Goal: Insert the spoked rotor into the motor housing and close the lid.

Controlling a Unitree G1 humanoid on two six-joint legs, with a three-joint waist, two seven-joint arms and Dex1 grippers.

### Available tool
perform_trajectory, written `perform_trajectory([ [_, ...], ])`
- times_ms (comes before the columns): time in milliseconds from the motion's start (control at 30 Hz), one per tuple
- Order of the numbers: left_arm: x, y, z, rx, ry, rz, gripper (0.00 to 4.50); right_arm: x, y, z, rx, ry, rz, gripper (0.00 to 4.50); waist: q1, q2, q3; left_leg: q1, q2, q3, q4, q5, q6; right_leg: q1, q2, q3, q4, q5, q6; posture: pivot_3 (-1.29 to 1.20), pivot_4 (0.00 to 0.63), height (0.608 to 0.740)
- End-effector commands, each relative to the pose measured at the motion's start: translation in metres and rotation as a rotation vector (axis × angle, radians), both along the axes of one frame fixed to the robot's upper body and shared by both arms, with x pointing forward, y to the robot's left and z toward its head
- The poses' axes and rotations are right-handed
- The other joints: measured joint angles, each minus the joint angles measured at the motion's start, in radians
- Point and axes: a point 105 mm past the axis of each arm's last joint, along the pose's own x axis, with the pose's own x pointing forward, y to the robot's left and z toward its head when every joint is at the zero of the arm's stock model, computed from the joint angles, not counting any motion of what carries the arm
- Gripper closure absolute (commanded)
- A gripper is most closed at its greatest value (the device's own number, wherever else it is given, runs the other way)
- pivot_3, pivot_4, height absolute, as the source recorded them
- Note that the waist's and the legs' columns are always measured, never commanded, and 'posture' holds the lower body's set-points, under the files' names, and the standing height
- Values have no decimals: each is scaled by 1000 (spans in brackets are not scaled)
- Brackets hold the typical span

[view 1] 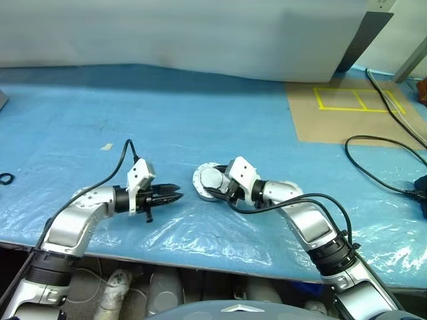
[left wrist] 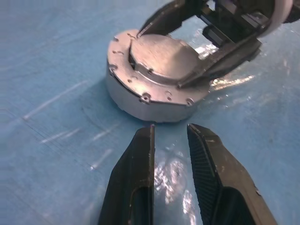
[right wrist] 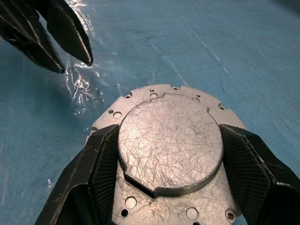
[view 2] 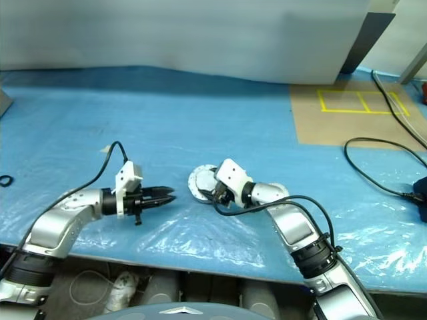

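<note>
Scratched gray lid [right wrist: 169, 140] closed on motor housing [left wrist: 140, 101] — right gripper [right wrist: 168, 154] clamps its raised hub, left gripper [left wrist: 169, 140] narrowly parted, empty, just beside it on glossy blue sheet [view 1: 200, 120].

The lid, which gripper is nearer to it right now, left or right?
Right. The right gripper has its fingers on either side of the lid's raised hub; the left gripper hovers apart beside the motor housing.

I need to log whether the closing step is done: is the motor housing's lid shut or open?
Shut. The lid lies flat on the motor housing, plain gray face up, with no windings showing.
</note>
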Motion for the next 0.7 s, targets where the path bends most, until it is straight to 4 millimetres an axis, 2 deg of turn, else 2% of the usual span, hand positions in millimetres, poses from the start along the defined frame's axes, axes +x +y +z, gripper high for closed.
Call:
perform_trajectory([
  [33, 9, -14, 8, -16, -85, 8, 3360, 2, -17, -28, -66, 115, -70, 1551, 0, 0, 0, 0, 0, 0, 0, 0, 0, 0, 0, 0, 0, 0, 0, 0, 150, 740],
  [133, 13, -23, 8, -42, -85, 9, 3360, 4, -18, -26, -68, 113, -72, 1551, 0, 0, 0, 0, 0, 0, 0, 0, 0, 0, 0, 1, -1, 0, 0, 0, 150, 740],
  [167, 13, -26, 7, -42, -82, 5, 3730, 5, -19, -26, -68, 113, -73, 1550, 0, 0, 0, 0, 0, 0, -1, 0, 0, 0, 0, 1, -1, 0, 0, 0, 150, 740],
  [267, 13, -30, 4, -39, -81, -6, 4449, 5, -20, -25, -68, 113, -76, 1550, 0, 0, 0, 0, 0, 1, -1, 0, 0, -1, 0, 2, -1, 0, 0, 0, 150, 740],
  [433, 17, -30, -13, 48, -87, -9, 4449, 4, -23, -25, -64, 117, -87, 1550, 1, 0, 0, 0, 0, 1, -1, 0, 0, -1, 0, 2, -1, 0, 0, 0, 150, 740],
  [700, 21, -39, -21, 27, -88, 19, 4449, -1, -24, -24, -43, 135, -96, 1550, 6, 0, -1, 0, -1, 1, -2, 0, 0, 1, -1, 2, -4, 0, 1, 0, 150, 740],
])
